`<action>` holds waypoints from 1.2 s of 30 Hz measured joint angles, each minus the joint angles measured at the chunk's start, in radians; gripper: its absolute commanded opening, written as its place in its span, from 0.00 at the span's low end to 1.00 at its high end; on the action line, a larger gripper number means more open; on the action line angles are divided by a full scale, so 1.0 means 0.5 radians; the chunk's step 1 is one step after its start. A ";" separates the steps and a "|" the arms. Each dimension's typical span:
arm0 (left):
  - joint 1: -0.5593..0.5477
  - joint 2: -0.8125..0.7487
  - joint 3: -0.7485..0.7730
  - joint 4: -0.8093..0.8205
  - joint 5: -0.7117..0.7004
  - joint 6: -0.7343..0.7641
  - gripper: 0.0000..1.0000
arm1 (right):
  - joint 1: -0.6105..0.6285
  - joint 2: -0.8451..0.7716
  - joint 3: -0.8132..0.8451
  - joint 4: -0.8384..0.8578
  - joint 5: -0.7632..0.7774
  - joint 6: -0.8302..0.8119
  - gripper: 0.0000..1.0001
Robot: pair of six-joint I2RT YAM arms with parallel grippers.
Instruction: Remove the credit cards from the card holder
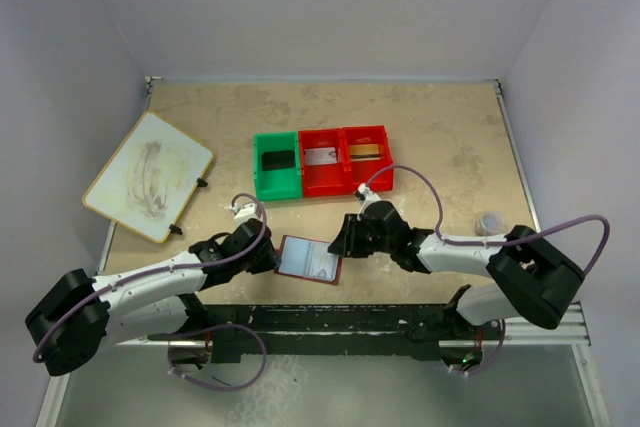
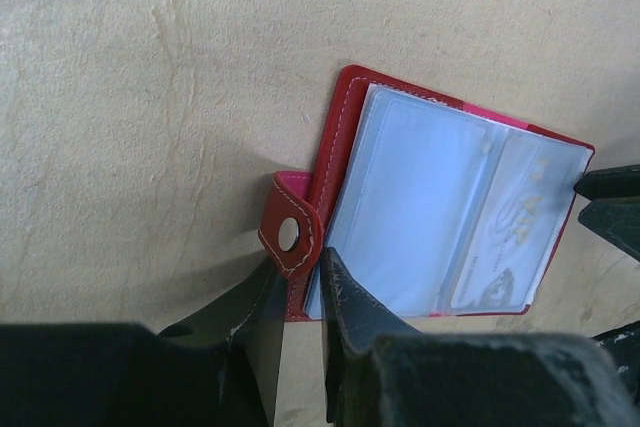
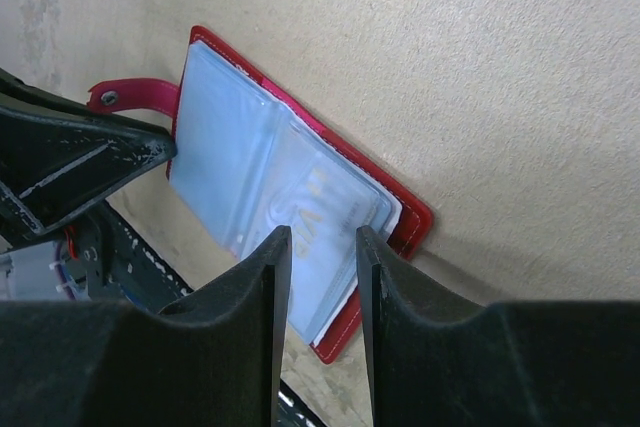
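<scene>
Left pincer (image 2: 300, 292) jaws are set narrowly apart about the near left corner of the card holder (image 1: 310, 258), lying open on the desk (image 1: 440, 137) near the arms; a firm pinch cannot be confirmed. The right pincer (image 3: 322, 237) is held apart, empty, at its right edge. Three credit cards (image 1: 320, 156) are seen in the bin tray (image 1: 277, 187) beyond. Steadying is judged in hand; next, the pale card (image 2: 505, 237) in the right sleeve must be slid out.

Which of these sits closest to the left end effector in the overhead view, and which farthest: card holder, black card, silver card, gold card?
1. card holder, right beside the left end effector.
2. black card, ahead in the green compartment.
3. silver card, in the middle red compartment.
4. gold card, in the right red compartment.
</scene>
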 measured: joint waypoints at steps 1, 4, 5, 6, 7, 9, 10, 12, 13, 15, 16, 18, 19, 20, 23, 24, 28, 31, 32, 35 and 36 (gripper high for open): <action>0.000 -0.001 0.000 -0.002 0.001 0.001 0.16 | 0.000 0.017 -0.002 0.017 -0.011 0.001 0.35; 0.000 -0.007 0.000 -0.014 0.002 0.005 0.16 | 0.000 0.063 -0.017 0.068 -0.028 0.005 0.35; 0.000 -0.008 0.000 -0.016 0.003 0.008 0.16 | 0.000 0.072 -0.019 0.076 -0.028 0.010 0.35; 0.000 -0.008 0.000 -0.016 0.005 0.010 0.15 | 0.000 0.079 -0.021 0.082 -0.027 0.016 0.35; 0.000 -0.008 0.000 -0.017 0.006 0.011 0.15 | 0.000 0.079 -0.024 0.083 -0.027 0.022 0.35; 0.000 -0.008 0.000 -0.017 0.008 0.014 0.14 | 0.000 0.079 -0.026 0.085 -0.022 0.044 0.36; 0.000 -0.008 0.000 -0.017 0.008 0.014 0.14 | 0.000 0.078 -0.029 0.089 -0.017 0.056 0.36; 0.000 -0.008 0.000 -0.017 0.010 0.014 0.14 | 0.000 0.078 -0.043 0.104 -0.008 0.088 0.36; 0.000 -0.007 0.000 -0.018 0.011 0.015 0.13 | 0.000 0.078 -0.053 0.122 -0.007 0.105 0.36; 0.000 -0.007 0.000 -0.017 0.014 0.026 0.13 | 0.000 0.078 -0.074 0.160 -0.007 0.140 0.36; 0.000 -0.006 0.000 -0.017 0.014 0.028 0.12 | 0.000 0.079 -0.087 0.185 -0.007 0.166 0.35; 0.000 -0.005 0.000 -0.016 0.014 0.030 0.12 | 0.000 0.084 -0.127 0.260 -0.007 0.235 0.36; 0.000 -0.002 0.000 -0.015 0.014 0.032 0.12 | 0.000 0.087 -0.152 0.306 -0.008 0.266 0.36; 0.000 -0.002 0.000 -0.014 0.016 0.035 0.12 | 0.000 0.088 -0.183 0.360 -0.008 0.306 0.35; 0.000 0.001 0.000 -0.012 0.016 0.042 0.11 | 0.000 0.089 -0.237 0.462 -0.008 0.394 0.35; 0.000 0.002 0.000 -0.011 0.017 0.043 0.11 | 0.000 0.095 -0.242 0.482 -0.008 0.413 0.35; 0.000 0.003 0.000 -0.009 0.021 0.043 0.11 | 0.000 0.112 -0.248 0.540 -0.021 0.465 0.35; 0.000 0.007 0.000 -0.005 0.025 0.044 0.10 | 0.000 0.112 -0.252 0.598 -0.035 0.493 0.35; 0.000 0.009 0.000 -0.002 0.028 0.044 0.10 | 0.000 0.112 -0.251 0.613 -0.037 0.496 0.35; 0.000 0.016 0.000 0.007 0.035 0.044 0.10 | 0.000 0.112 -0.241 0.619 -0.044 0.497 0.35; 0.000 0.017 0.000 0.008 0.037 0.044 0.10 | 0.000 0.112 -0.235 0.619 -0.045 0.497 0.35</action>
